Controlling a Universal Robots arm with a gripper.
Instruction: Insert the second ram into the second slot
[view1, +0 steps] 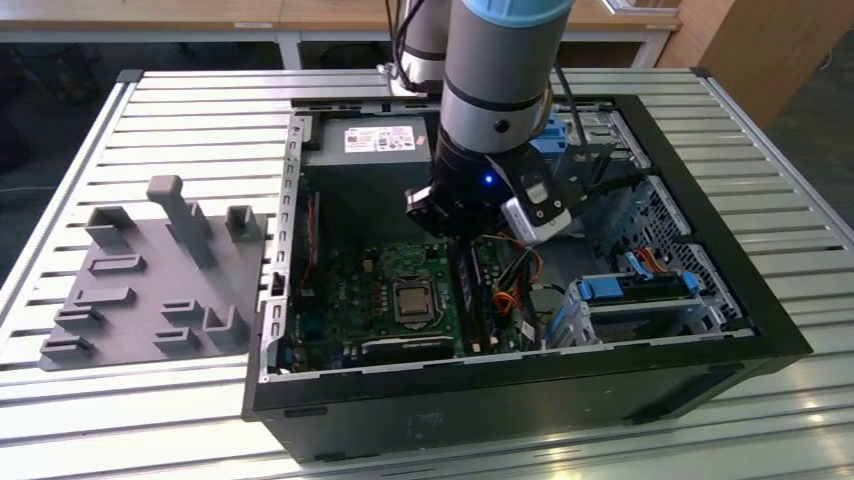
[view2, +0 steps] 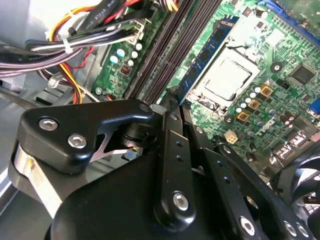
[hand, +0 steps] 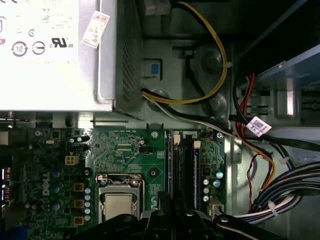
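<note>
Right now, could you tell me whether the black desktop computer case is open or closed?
Open: the black desktop computer case has no side panel on, exposing the green motherboard.

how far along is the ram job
Already done: one blue ram stick sits in the slot nearest the processor. In hand: the gripper is down at the slots inside the case. I can't tell whether the second ram is seated, but the gripper isn't holding it.
</note>
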